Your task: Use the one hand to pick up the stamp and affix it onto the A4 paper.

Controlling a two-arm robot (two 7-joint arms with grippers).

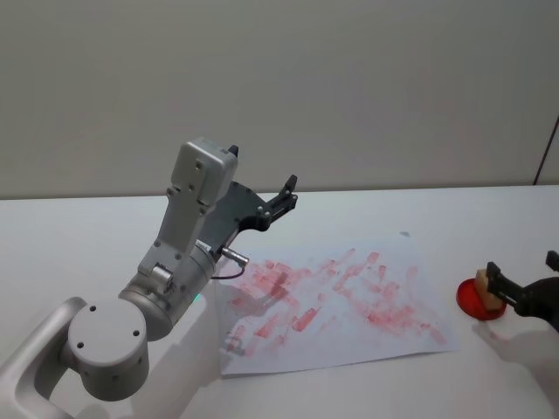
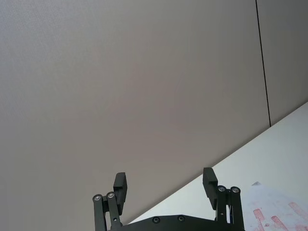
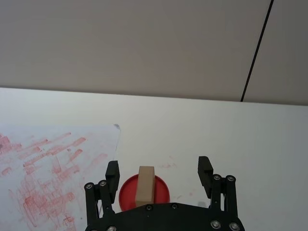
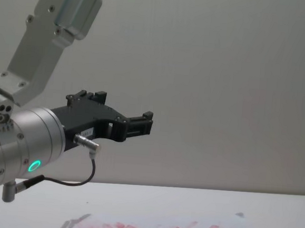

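Two fingers [image 3: 205, 168] of the right black plastic gripper [image 3: 159, 167] spread by the small light-brown wooden stamp block [image 3: 145, 185], upright on round red pad [image 3: 161, 191] beside red-smeared white A4 paper [image 1: 349, 301]. Likely light, rigid; pinch flat sides. Left gripper [image 2: 165, 183] parked high, spread.

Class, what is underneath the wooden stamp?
The stamp stands on a round red ink pad. Its underside and the pad's middle are covered. The right gripper's open fingers flank it. The left gripper hangs raised.
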